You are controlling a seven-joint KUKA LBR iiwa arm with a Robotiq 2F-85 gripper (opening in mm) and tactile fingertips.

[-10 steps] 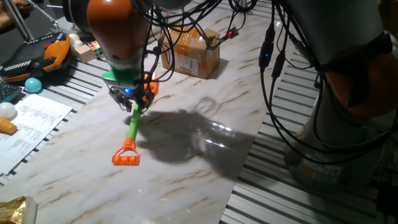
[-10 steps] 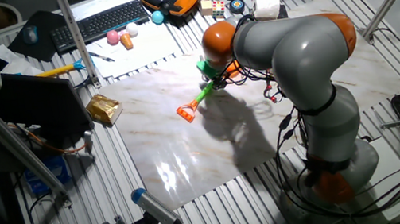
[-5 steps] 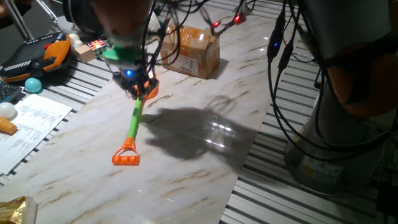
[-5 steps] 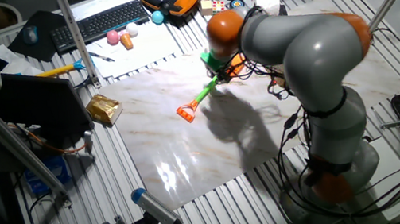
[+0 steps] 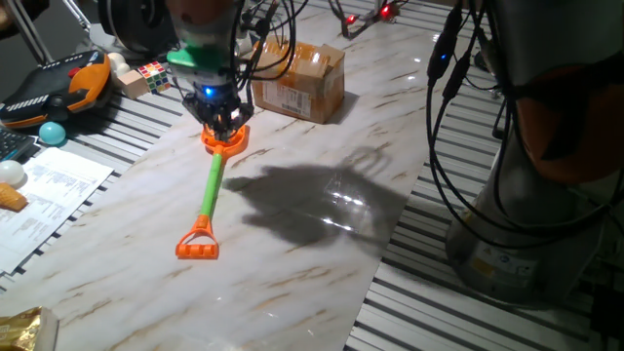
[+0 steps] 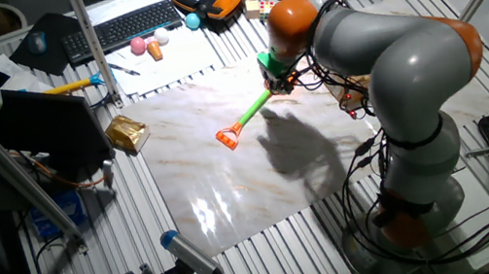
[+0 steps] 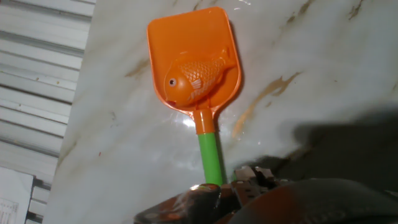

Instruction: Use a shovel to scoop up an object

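The shovel (image 5: 210,190) lies flat on the marble tabletop, with its orange blade (image 5: 225,139) at the far end and its orange D-loop at the near end. In the hand view the small orange fish toy (image 7: 194,78) rests on the shovel blade (image 7: 214,31), and the green shaft (image 7: 210,152) runs down toward my fingers. My gripper (image 5: 222,123) hovers just above the blade and holds nothing. Its jaws look slightly apart at the bottom edge of the hand view (image 7: 227,186). From the other side the gripper (image 6: 278,84) sits over the far end of the shovel (image 6: 253,112).
A brown cardboard box (image 5: 304,78) stands just behind the blade. A colour cube (image 5: 151,76), a teach pendant (image 5: 58,90), a teal ball (image 5: 51,132) and papers (image 5: 44,195) lie at the left. The robot base (image 5: 546,195) and hanging cables fill the right.
My gripper has left the green shaft, risen and moved toward the blade end. The shovel has stayed in place on the table.
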